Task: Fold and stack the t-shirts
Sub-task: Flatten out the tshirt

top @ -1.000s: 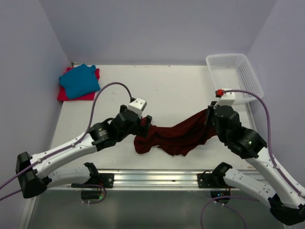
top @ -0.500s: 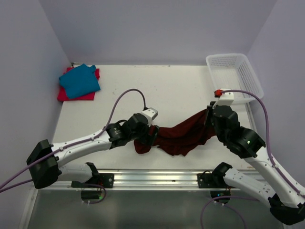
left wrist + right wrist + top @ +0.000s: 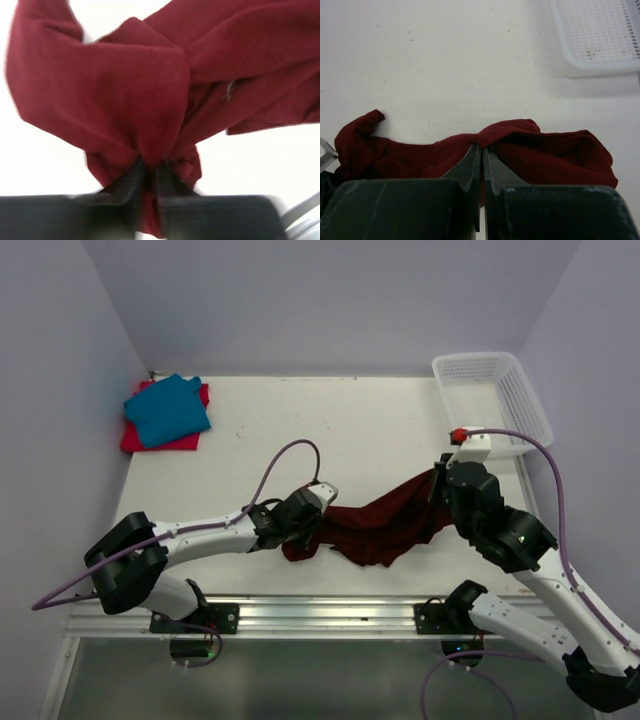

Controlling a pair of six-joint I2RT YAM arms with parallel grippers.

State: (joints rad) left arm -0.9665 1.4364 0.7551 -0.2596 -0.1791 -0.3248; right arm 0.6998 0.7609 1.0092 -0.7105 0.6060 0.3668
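The dark maroon t-shirt (image 3: pixel 380 525) lies crumpled near the table's front edge, stretched between both arms. My left gripper (image 3: pixel 306 530) is shut on its left end, with a bunch of maroon cloth (image 3: pixel 150 125) pinched between the jaws (image 3: pixel 149 172). On the right end, my right gripper (image 3: pixel 438 490) holds a fold of the same t-shirt (image 3: pixel 540 150), its jaws pressed together on the cloth (image 3: pixel 482 150). At the back left, the teal blue t-shirt (image 3: pixel 165 407) rests folded on top of the red-pink t-shirt (image 3: pixel 140 438).
A white mesh basket (image 3: pixel 492 400) stands at the back right corner, also seen in the right wrist view (image 3: pixel 600 40). The metal rail (image 3: pixel 320 612) runs along the table's near edge. Purple walls close in on both sides.
My left arm has stretched forward and lowered to the shirt's left end, and its gripper has gone from wide open to shut on the cloth. The right arm has not moved.
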